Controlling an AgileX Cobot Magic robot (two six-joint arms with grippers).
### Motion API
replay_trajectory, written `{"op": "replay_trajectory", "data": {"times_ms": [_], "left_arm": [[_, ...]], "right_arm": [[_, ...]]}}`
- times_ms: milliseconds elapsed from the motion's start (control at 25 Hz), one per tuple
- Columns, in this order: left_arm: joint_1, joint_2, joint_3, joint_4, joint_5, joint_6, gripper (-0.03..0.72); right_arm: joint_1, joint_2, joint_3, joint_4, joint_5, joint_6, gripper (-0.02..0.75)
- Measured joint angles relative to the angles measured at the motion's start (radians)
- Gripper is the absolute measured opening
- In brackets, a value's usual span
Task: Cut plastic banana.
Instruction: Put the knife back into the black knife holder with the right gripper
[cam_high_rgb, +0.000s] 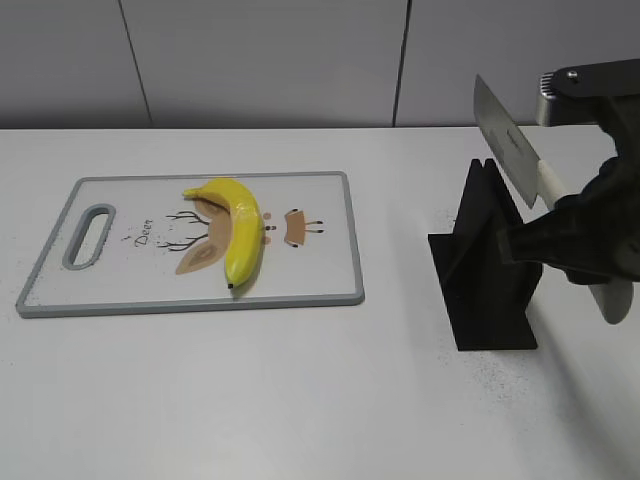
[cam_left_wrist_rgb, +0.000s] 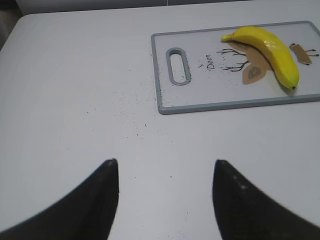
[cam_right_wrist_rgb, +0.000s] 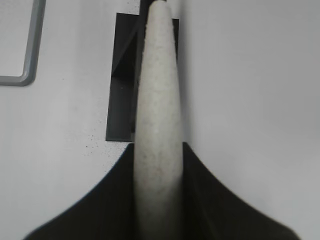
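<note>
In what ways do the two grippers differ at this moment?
The left gripper is open and empty, hovering above bare table; the right gripper is shut on the knife by its white handle, above the black knife stand. Both have black fingers.

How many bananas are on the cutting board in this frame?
1. A single yellow banana lies whole near the middle of the cutting board, over the deer print. Nothing suggests another one hidden.

Banana (cam_high_rgb: 238, 232) on board (cam_high_rgb: 330, 262), left of stand (cam_high_rgb: 485, 290)
</note>
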Motion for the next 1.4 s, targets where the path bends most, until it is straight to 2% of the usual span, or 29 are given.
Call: {"op": "replay_trajectory", "data": {"times_ms": [240, 560, 960, 1400], "left_arm": [[0.000, 0.000, 0.000, 0.000, 0.000, 0.000, 0.579], [0.000, 0.000, 0.000, 0.002, 0.000, 0.000, 0.579], [0.000, 0.000, 0.000, 0.003, 0.000, 0.000, 0.579], [0.000, 0.000, 0.000, 0.003, 0.000, 0.000, 0.579]], "right_arm": [[-0.061, 0.014, 0.000, 0.000, -0.067, -0.007, 0.162], [-0.111, 0.052, 0.000, 0.058, -0.106, -0.105, 0.162], [-0.119, 0.054, 0.002, 0.096, -0.133, -0.128, 0.162], [-0.119, 0.054, 0.019, 0.090, -0.138, -0.119, 0.162]]}}
